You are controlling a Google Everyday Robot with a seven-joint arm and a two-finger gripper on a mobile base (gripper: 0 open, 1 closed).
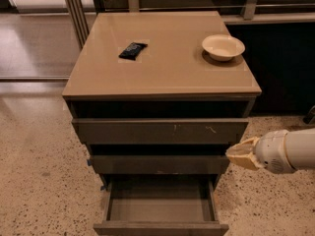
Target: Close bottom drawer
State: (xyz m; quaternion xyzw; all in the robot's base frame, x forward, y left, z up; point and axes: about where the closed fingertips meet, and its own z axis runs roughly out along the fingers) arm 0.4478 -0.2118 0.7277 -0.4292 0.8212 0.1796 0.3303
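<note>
The bottom drawer [160, 227] is pulled out toward me at the foot of the cabinet. Its plain dark front is at the frame's lower edge and its shallow grey box [160, 204] is empty. My gripper [240, 155] is at the right of the cabinet, level with the middle drawer front [157, 164]. It is above and to the right of the bottom drawer and touches nothing. Its tan fingers are together and point left. The top drawer front [160, 131] with pale scratches is slightly out.
A cream bowl [223, 46] and a black packet [133, 50] lie on the tan cabinet top [162, 73]. Metal posts [75, 9] stand at the back left. A dark counter front [283, 68] is at the right. The floor [39, 191] is speckled.
</note>
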